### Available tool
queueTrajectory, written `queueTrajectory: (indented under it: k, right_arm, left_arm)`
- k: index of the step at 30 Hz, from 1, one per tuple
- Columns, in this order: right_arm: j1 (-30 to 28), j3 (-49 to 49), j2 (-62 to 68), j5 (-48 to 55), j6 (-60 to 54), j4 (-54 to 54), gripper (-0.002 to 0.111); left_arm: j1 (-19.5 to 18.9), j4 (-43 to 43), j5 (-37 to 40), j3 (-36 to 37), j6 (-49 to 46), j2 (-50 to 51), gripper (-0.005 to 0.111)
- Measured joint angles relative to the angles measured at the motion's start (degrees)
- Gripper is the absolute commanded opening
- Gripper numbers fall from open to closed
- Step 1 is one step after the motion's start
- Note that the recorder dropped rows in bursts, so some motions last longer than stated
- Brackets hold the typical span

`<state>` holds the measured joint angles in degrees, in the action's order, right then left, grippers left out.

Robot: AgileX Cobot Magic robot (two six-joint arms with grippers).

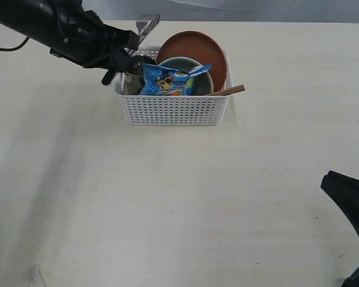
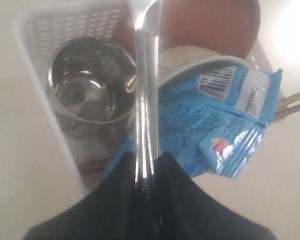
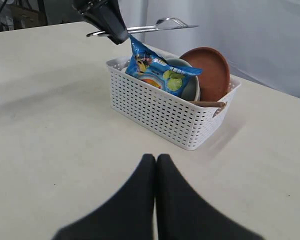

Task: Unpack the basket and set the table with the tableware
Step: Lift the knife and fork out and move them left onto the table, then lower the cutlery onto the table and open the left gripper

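Hovering high over the table [image 1: 167, 197], the right fingers [image 3: 146, 185] are shut and empty. Beyond, the white basket [image 1: 173, 110] holds steel cup [image 2: 90, 85], plate [image 1: 194, 48] and crisp bag [image 1: 170, 81]. Above its far left corner the left fingers [image 2: 115, 195] grip what looks like a steel knife and fork [image 2: 146, 75]. Unpacking step, I judge: next, carry them out and lay them flat on the table.
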<state>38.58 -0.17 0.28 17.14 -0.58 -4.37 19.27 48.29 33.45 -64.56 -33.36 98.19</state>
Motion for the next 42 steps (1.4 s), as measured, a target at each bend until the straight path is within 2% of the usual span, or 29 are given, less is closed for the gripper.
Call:
queueTrajectory:
  k: [3,8,12,13,16,24,26,30,32,42]
  right_arm:
    - [0.0,0.0,0.0,0.0,0.0,0.0,0.000]
    - [0.0,0.0,0.0,0.0,0.0,0.0,0.000]
    - [0.0,0.0,0.0,0.0,0.0,0.0,0.000]
    - [0.0,0.0,0.0,0.0,0.0,0.0,0.000]
    - [0.0,0.0,0.0,0.0,0.0,0.0,0.000]
    - [0.0,0.0,0.0,0.0,0.0,0.0,0.000]
    - [0.0,0.0,0.0,0.0,0.0,0.0,0.000]
    - [0.0,0.0,0.0,0.0,0.0,0.0,0.000]
    - [0.0,0.0,0.0,0.0,0.0,0.0,0.000]
    - [0.0,0.0,0.0,0.0,0.0,0.0,0.000]
  left_arm:
    - [-0.2,-0.2,-3.2,5.6,1.1,-5.0,0.000]
    - [-1.8,-0.2,-3.7,14.7,3.0,-13.8,0.000]
    - [-4.8,-0.2,-6.8,29.1,5.5,-20.9,0.000]
    - [-5.5,-0.2,-9.5,33.5,6.0,-21.5,0.000]
    - [-6.1,-0.3,-12.9,39.3,5.9,-20.6,0.000]
    - [-4.8,2.1,-10.6,44.2,5.3,-18.5,0.002]
    - [-4.8,2.4,-10.6,44.2,5.1,-18.5,0.009]
    - [-4.8,2.7,-10.6,44.2,5.0,-18.1,0.038]
    - [-4.8,2.7,-11.0,44.2,4.8,-17.2,0.045]
    - [-4.8,3.7,-17.1,41.9,4.7,-10.5,0.043]
